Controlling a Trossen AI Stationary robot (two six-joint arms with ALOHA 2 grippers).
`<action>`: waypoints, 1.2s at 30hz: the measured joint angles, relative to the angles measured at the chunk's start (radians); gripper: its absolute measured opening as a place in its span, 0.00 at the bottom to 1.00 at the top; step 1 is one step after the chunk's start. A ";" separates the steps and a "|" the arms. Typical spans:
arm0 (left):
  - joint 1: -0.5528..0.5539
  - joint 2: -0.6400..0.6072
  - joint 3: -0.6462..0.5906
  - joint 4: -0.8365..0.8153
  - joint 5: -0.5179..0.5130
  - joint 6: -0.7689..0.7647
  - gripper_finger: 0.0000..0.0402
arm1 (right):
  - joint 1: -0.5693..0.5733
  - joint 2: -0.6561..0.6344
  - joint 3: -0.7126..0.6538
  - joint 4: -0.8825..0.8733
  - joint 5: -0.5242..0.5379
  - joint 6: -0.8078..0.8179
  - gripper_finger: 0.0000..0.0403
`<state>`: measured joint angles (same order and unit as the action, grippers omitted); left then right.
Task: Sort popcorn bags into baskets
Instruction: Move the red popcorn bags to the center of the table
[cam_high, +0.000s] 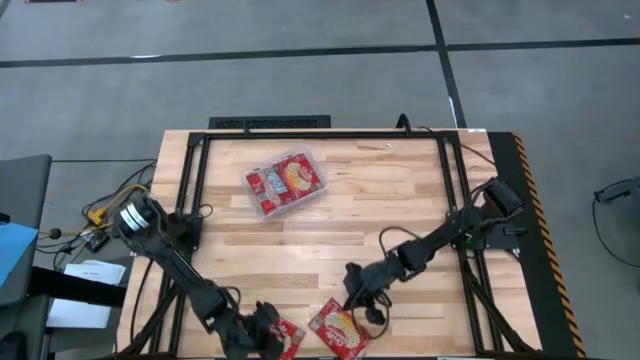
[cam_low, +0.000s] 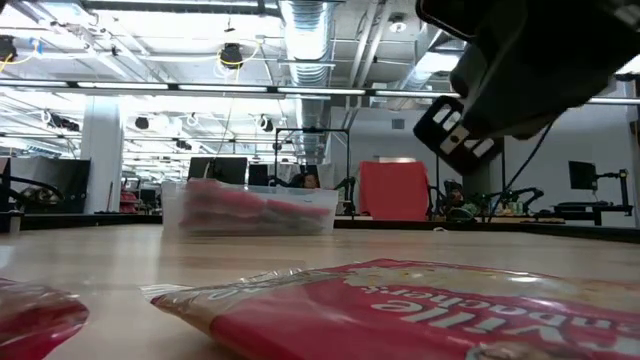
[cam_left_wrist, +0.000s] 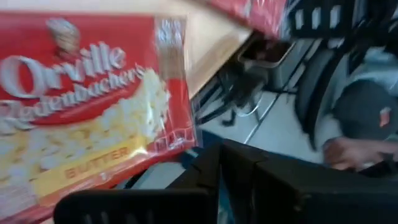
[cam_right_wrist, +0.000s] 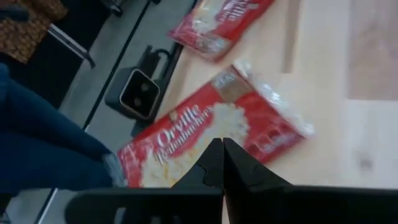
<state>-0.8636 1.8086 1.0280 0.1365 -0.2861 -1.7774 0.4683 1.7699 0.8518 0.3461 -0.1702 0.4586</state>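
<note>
The basket (cam_high: 285, 183), far from both tools, already held several packets. The left tool (cam_high: 268, 335) was clenched on one popcorn bag (cam_high: 284, 336). The right tool (cam_high: 352, 300), clenched and empty, hovered just above another bag (cam_high: 337, 330).

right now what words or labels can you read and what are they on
"Orville Redenbacher's": popcorn bag at the left gripper.
"BUTTER": yellow band on that bag.
"Orville Redenbacher's": popcorn bag under the right gripper.
"ville ... enbacher's", upside down and partial: nearest bag in the low view.
Print on the bags in the tray: too small to read.
</note>
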 joint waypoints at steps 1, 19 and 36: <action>0.000 0.026 0.026 -0.020 0.017 0.007 0.00 | 0.016 0.015 0.009 0.003 0.012 0.010 0.04; 0.043 0.227 0.117 -0.131 0.092 -0.036 0.00 | 0.045 0.196 0.082 -0.060 0.037 0.048 0.06; 0.379 0.230 0.113 -0.109 0.231 0.390 0.00 | -0.277 0.112 0.080 -0.249 0.071 -0.043 0.07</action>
<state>-0.4847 2.0384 1.1408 0.0276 -0.0547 -1.3871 0.1913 1.8815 0.9319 0.0973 -0.0990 0.4153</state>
